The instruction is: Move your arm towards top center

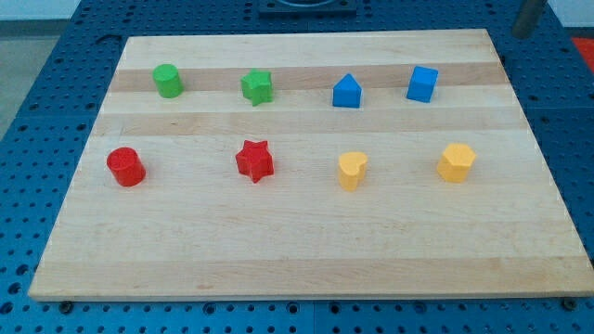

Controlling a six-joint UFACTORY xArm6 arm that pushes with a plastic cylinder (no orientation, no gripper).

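My tip is visible, the lower end of a dark rod [527,17] off the board's [306,269] top-right corner; eight blocks in two rows: two green, two blue toward the top edge, two red, two yellow below.

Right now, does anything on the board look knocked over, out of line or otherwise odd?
Nothing stands out. Eight blocks stand in two tidy rows on the board, none touching. My tip is in view, the end of a dark rod-like shape at the view's top right, off the board.
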